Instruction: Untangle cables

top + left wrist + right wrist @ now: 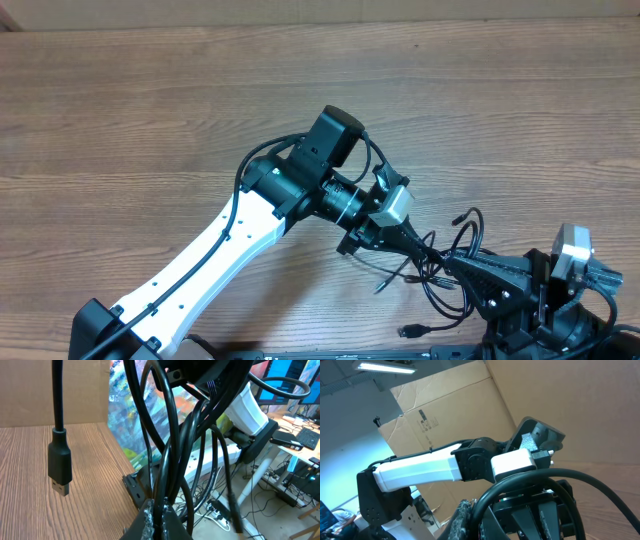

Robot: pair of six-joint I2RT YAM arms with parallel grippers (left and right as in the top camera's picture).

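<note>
The thin black cables hang in the air in a tangle of loops near the table's front edge, between my two arms. My left gripper comes in from the left and is shut on a bunch of the strands. In the left wrist view the strands rise from its closed jaws, and a USB plug hangs free at the left. My right gripper meets the tangle from the right. Its jaws are shut on a cable loop that arches over them. Loose plug ends hang above the wood.
The wooden table stretches away to the left and back. A cardboard wall stands behind it. The left arm's white link crosses the front left, and the right arm's wrist fills the front right corner.
</note>
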